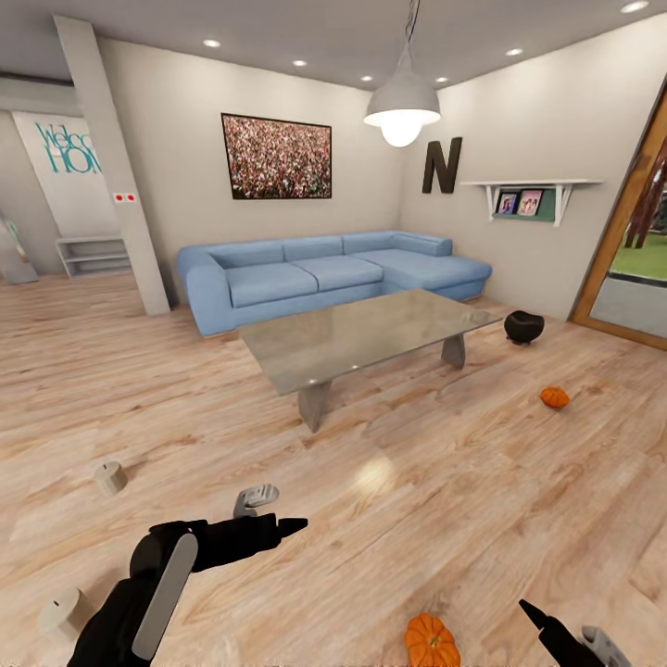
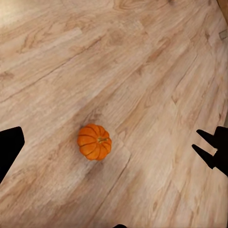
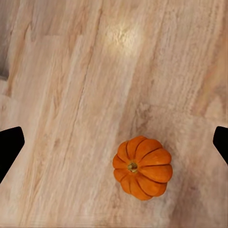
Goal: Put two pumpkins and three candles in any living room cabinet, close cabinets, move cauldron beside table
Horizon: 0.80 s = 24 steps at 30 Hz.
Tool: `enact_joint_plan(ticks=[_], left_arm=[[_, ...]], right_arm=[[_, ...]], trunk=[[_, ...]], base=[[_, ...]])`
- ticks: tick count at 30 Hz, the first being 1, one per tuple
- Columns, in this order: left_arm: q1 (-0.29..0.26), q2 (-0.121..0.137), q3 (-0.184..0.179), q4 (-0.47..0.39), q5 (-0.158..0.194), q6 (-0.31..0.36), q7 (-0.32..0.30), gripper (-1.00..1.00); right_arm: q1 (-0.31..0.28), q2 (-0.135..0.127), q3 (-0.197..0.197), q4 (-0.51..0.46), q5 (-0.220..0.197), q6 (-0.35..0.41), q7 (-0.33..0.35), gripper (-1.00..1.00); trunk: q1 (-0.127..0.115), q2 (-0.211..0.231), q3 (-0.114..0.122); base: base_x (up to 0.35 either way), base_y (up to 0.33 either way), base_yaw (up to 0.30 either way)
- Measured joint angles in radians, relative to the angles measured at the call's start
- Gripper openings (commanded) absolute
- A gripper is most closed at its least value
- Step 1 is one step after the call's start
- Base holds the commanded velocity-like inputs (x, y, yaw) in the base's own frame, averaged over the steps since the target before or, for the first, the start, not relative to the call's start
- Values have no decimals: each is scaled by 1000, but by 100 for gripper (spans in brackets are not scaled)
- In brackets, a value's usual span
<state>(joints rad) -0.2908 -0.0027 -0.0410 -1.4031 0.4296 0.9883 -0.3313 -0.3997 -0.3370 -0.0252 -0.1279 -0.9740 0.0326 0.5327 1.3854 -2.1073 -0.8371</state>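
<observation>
On the floor (image 1: 371,519) just ahead of me sits one pumpkin (image 1: 431,641), between my two arms, nothing touching it; both wrist cams see it with finger tips far out at the frame edges, so left claw (image 1: 269,514) and right claw (image 1: 574,635) read wide, empty. Second pumpkin (image 1: 554,397) sits farther right, cauldron (image 1: 523,327) beside the grey table (image 1: 361,338), two candles (image 1: 109,477) (image 1: 63,613) on my left.

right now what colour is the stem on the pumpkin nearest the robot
Yellowish, on the orange pumpkin; the right wrist view shows it best.
</observation>
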Motion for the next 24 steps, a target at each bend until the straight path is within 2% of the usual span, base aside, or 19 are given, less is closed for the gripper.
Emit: enact_joint_plan(ticks=[14,21,24], left_arm=[[0,-1,-3,0,1,-1,0,100],[0,1,-3,-1,1,0,-2,100],[0,1,-4,-1,21,0,-3,100]], right_arm=[[0,0,9,0,-1,10,29,100],[0,0,9,0,-3,13,81,100],[0,0,9,0,-2,23,86,100]], trunk=[[54,-98,-44],[81,-147,-66],[92,-168,-75]], base=[[0,0,0],[0,0,0],[0,0,0]])
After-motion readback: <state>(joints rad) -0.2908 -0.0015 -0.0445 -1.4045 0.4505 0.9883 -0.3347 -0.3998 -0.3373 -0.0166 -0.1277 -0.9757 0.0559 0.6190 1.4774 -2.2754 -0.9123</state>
